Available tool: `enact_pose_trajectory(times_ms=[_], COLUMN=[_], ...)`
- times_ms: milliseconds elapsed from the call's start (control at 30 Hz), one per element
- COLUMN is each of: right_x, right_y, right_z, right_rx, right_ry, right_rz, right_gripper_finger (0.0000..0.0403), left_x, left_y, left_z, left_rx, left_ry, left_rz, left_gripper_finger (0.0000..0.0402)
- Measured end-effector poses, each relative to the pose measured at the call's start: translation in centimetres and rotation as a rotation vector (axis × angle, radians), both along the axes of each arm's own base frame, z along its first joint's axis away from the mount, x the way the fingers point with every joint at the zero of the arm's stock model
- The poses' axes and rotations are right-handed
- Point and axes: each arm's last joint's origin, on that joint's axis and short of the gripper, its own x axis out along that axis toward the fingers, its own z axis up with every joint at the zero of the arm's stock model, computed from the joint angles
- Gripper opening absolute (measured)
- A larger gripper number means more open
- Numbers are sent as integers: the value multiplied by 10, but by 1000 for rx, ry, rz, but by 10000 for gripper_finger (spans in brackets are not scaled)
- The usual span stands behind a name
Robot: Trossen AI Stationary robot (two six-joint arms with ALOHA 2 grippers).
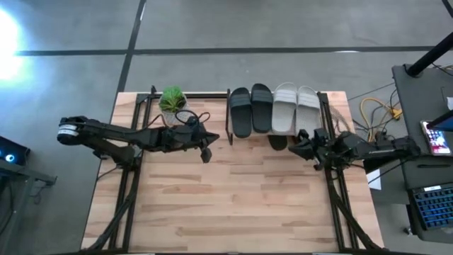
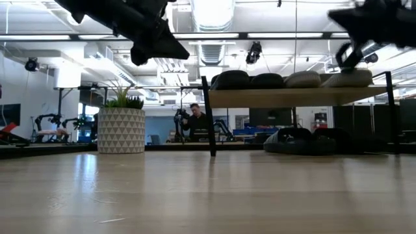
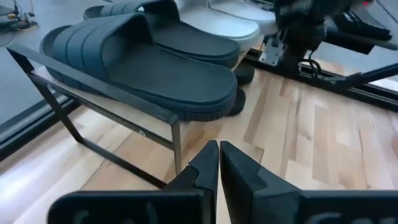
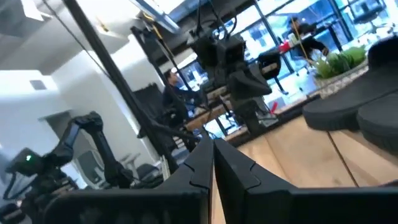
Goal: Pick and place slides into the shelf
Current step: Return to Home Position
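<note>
Jaws pressed together & empty on both L gripper (image 1: pixel 206 152) and R gripper (image 1: pixel 301 144), raised either side of shelf (image 2: pixel 292 97) w/ blk slides (image 1: pixel 250 110) + grey slides (image 1: pixel 295 108) on top, 2nd blk pair (image 2: pixel 300 140) beneath; risks R gripper, close by frame, clipping it on pull-back & toppling slides.

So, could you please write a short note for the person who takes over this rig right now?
Left gripper: shut, empty, raised above the table, left of the shelf.
Right gripper: shut, empty, raised near the shelf's right part.
Slides: one black pair and the grey pair lie on top of the shelf; black slides, seemingly the other pair, lie under it.
Done: all slides appear placed.
Left: probably only bringing both arms home.
</note>
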Motion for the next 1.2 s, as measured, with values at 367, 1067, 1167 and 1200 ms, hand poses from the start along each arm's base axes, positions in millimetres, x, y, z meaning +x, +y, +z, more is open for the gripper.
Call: enact_pose_trajectory(times_ms=[367, 1067, 1167, 1200], right_x=[-11, -12, -12, -12], right_y=[-1, -1, -1, -1], right_z=[-24, -26, -26, -26], right_rx=[-97, -94, -94, -94], right_ry=[12, 32, 33, 33], right_rz=[-45, -45, -45, -46], right_gripper_finger=[9, 9, 9, 9], left_x=[26, -147, -158, -161], left_y=[13, 6, 6, 6], left_z=[-11, 23, 4, -2], left_rx=[14, -46, -63, -61], left_ry=[-40, -360, -376, -381], left_rz=[42, 53, 57, 58], left_gripper_finger=[2, 2, 2, 2])
